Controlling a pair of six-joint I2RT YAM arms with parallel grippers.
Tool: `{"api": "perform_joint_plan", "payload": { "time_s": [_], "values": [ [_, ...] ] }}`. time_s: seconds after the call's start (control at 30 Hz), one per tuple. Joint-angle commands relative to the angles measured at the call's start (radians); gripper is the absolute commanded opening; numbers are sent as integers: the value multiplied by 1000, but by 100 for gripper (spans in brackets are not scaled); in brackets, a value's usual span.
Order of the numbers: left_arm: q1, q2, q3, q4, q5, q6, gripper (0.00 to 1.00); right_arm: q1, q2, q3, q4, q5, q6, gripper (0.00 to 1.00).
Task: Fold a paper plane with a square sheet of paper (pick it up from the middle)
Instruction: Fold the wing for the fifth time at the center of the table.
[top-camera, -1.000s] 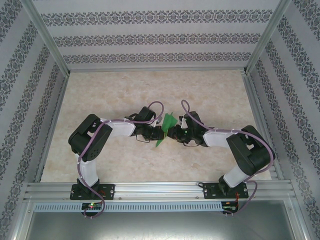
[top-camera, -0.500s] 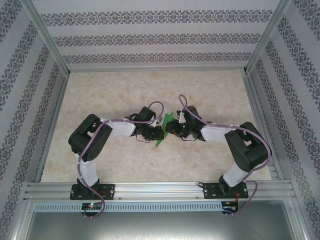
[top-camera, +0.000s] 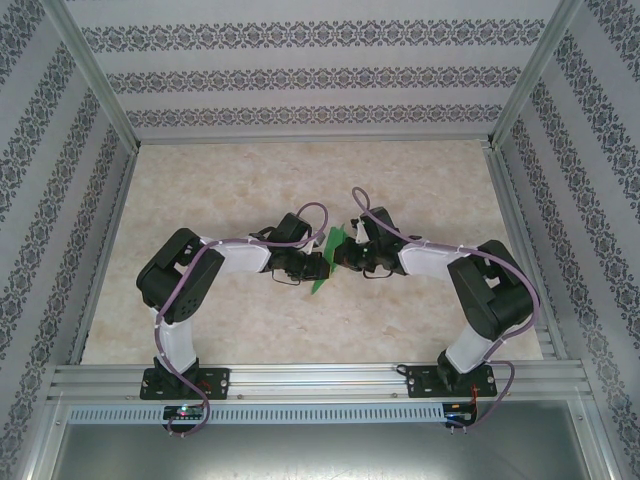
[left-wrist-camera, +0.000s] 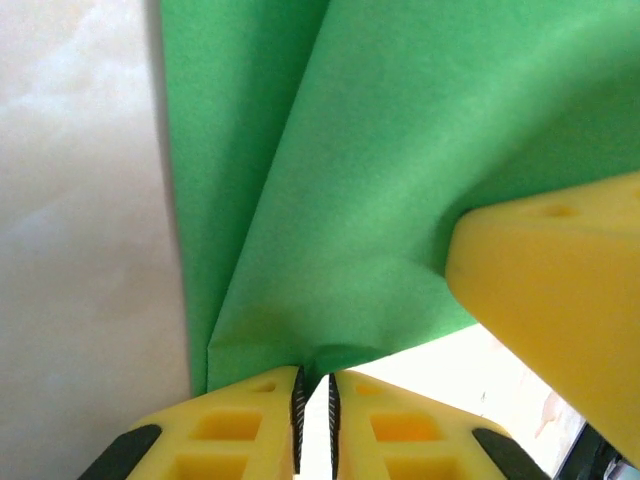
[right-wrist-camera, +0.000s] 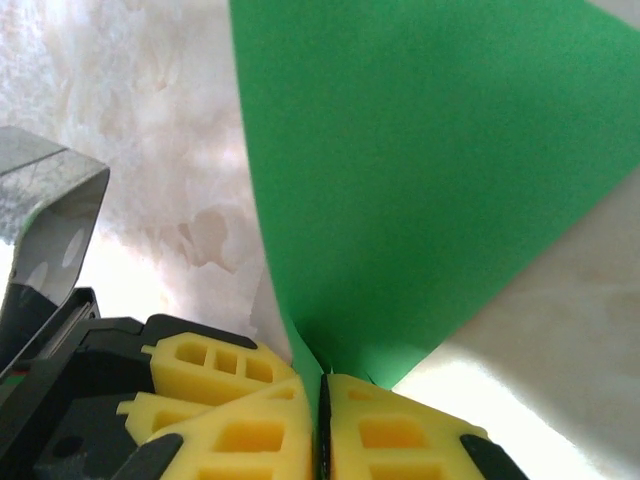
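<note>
I read one folded green sheet of paper (top-camera: 328, 262) at the middle of the counter (top-camera: 250, 170). Its long axis runs diagonally from near-left to far-right and tapers toward the near end. The left claw (left-wrist-camera: 315, 382) is slightly open at one creased edge and the right claw (right-wrist-camera: 322, 380) is closing on the opposite side. The two claws crowd the single sheet, and a yellow right finger (left-wrist-camera: 560, 270) presses against it.

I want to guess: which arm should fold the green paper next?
Probably right: the right pincer is closing on a free flap of the bright-green folded paper sheet, while the left pincer is slightly open at its creased end.
</note>
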Motion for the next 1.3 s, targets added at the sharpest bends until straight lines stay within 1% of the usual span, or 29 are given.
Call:
{"api": "perform_joint_plan", "payload": {
  "time_s": [0.0, 0.13, 0.27, 0.47, 0.57, 0.73, 0.8, 0.9, 1.0, 1.27],
  "values": [
    [-7, -26, -16, -41, -14, 44, 21, -9, 28, 46, -44, 23, -48, 8],
    [-8, -47, -18, -50, -5, 60, 23, -9, 47, 80, -79, 29, -73, 5],
    [-8, -86, -26, -62, -3, 76, 23, -11, 78, 114, -110, 22, -92, 4],
    [-8, -157, -57, -91, -49, 94, 24, -10, 114, 150, -129, 4, -94, 3],
    [-9, -188, -73, -110, -99, 95, 26, -8, 116, 158, -138, 4, -96, 3],
    [-9, -260, -121, -138, -258, 95, 28, -8, 128, 168, -152, 4, -101, 3],
    [-9, -266, -127, -144, -278, 98, 29, -6, 131, 172, -158, 4, -102, 3],
    [-11, -258, -138, -138, -267, 97, 28, -5, 134, 181, -172, 7, -107, 3],
    [-28, -254, -147, -130, -266, 94, 28, -4, 136, 188, -184, 8, -105, 3],
    [-68, -240, -135, -145, -306, 103, 28, -4, 142, 193, -194, 12, -101, 3]
  ]
}}
